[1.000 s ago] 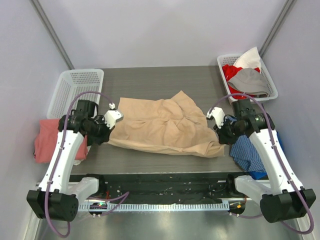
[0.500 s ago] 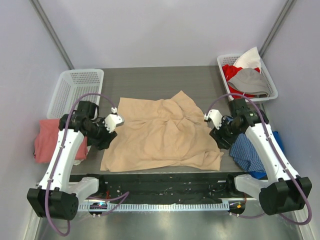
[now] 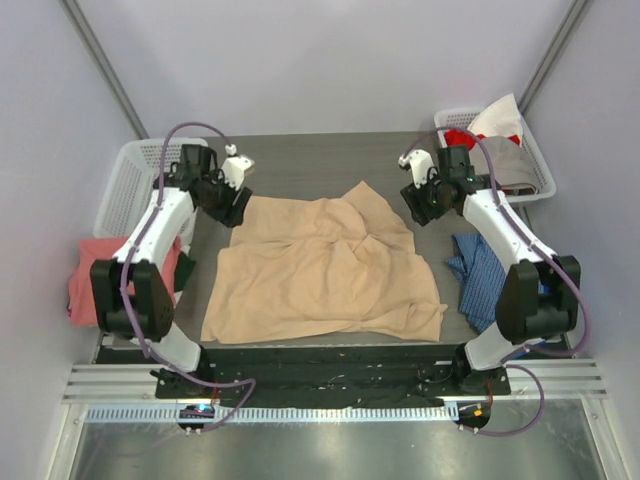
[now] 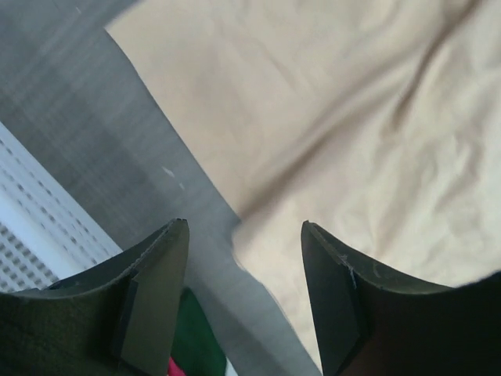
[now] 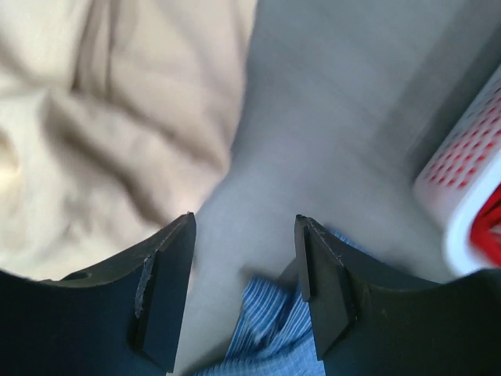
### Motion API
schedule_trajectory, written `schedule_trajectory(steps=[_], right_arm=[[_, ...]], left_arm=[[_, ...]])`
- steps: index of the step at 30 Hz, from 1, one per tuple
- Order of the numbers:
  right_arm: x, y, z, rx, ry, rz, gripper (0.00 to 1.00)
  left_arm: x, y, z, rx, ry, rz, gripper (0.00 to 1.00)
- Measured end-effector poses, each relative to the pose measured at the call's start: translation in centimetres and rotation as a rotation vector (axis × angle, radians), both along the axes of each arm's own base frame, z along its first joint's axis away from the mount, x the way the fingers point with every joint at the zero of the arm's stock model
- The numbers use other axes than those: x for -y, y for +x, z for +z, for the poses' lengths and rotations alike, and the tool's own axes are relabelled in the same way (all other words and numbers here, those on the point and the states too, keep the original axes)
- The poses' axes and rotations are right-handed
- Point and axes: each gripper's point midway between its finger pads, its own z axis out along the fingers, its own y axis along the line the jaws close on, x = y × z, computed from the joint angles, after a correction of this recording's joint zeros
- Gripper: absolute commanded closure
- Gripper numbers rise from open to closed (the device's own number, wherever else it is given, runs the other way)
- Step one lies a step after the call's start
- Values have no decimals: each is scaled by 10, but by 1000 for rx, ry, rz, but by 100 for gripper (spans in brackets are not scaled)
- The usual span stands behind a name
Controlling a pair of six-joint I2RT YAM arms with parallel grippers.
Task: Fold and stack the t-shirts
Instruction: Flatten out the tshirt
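A large tan t-shirt (image 3: 320, 270) lies spread and wrinkled across the middle of the table, its near hem by the front edge. My left gripper (image 3: 234, 206) hovers open over its far left corner; in the left wrist view the gripper (image 4: 244, 235) has nothing between its fingers, with the tan t-shirt (image 4: 352, 117) below and to the right. My right gripper (image 3: 419, 203) is open just off the shirt's far right edge; its wrist view shows the gripper (image 5: 244, 225) empty above bare table, the tan t-shirt (image 5: 102, 117) to the left. A salmon-pink t-shirt (image 3: 90, 282) lies at the table's left edge.
A white basket (image 3: 140, 180) stands at the back left. Another basket (image 3: 500, 150) at the back right holds red, grey and white clothes. A blue striped cloth (image 3: 482, 278) lies right of the tan shirt and shows under my right gripper (image 5: 266, 333).
Both grippers opened and let go of the tan shirt, whose near edge dropped flat towards the front. Both arms then swung to the shirt's far corners.
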Motion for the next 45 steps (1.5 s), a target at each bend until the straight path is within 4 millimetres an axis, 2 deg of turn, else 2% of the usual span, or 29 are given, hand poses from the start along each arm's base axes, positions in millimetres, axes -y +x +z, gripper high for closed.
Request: schedule_trajectory(steps=[3, 6, 10, 14, 19, 27, 36, 45], right_arm=[[-5, 42, 1, 58, 11, -41, 39], [-10, 79, -4, 93, 18, -66, 38], [-19, 115, -27, 89, 19, -76, 37], [-33, 138, -57, 56, 12, -69, 37], [-58, 152, -80, 32, 10, -33, 37], [-87, 164, -80, 49, 32, 1, 37], [-94, 165, -110, 3, 25, 9, 37], [-96, 175, -111, 20, 24, 3, 37]], left_arm=[[4, 46, -10, 8, -12, 35, 35], [7, 78, -22, 4, -8, 54, 34], [9, 108, -39, 0, 11, 67, 34], [13, 121, -54, -15, 31, 70, 33], [15, 129, -62, -21, 55, 72, 33], [14, 136, -76, -35, 91, 74, 33], [10, 132, -94, -77, 134, 66, 33], [5, 147, -122, -104, 200, 50, 33]])
